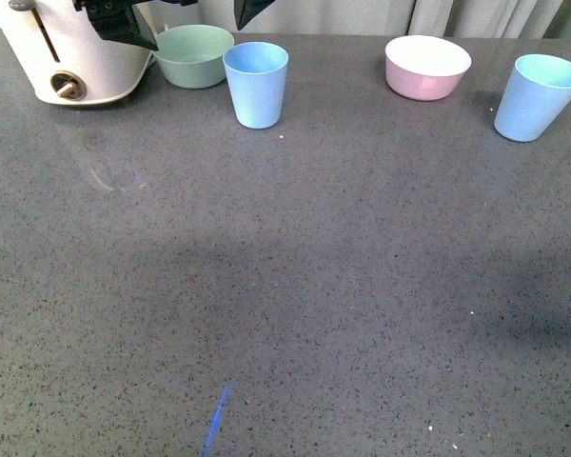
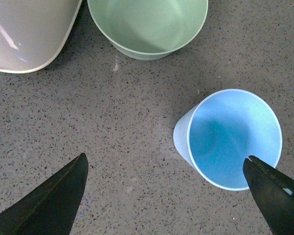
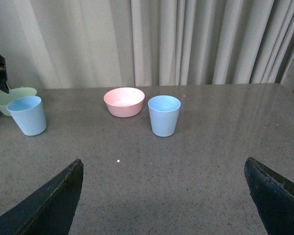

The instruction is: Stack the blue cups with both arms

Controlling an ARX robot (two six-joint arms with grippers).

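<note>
The table (image 1: 285,286) carries the pink bowl (image 1: 427,67). The right blue cup (image 1: 538,97) stands upright near the bowl's right, and the left blue cup (image 1: 256,84) stands well apart to its left. The left gripper (image 2: 165,157) is spread open above the left blue cup; the right gripper (image 3: 162,160) is also open, well apart from the bowl.

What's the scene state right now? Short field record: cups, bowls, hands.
left cup: upright, empty, beside green bowl
right cup: upright, to the right of pink bowl
stacked: no, cups far apart
left hand: open, above left cup, holding nothing
right hand: open, holding nothing, well back from right cup
other: white appliance at far left of grey table
</note>
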